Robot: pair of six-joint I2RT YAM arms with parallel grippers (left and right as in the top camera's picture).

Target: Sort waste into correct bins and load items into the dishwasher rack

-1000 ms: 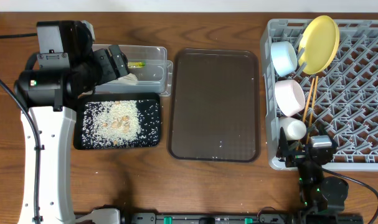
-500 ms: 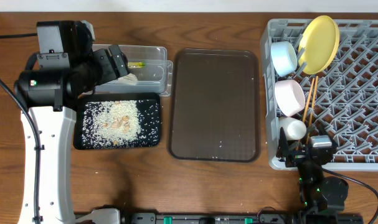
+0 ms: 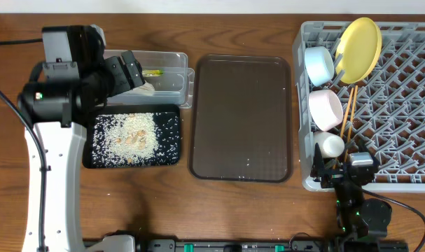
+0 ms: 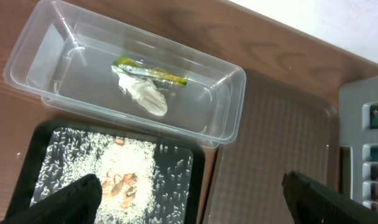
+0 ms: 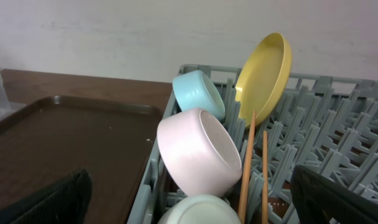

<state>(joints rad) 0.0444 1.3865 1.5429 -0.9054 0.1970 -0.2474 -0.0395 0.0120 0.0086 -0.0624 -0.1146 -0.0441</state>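
Wrapper lies ahead of left fingers, lengthwise in clear tub; these and right fingers gape wide, holding nothing.

— What was on the wooden table besides?
— A dark brown serving tray, lying flat mid-table, long sides running near to far, with a few pale specks towards its near end.
— Anything more?
— A black cable crossed the wood at the far left, and a white wall stood beyond the far edge.
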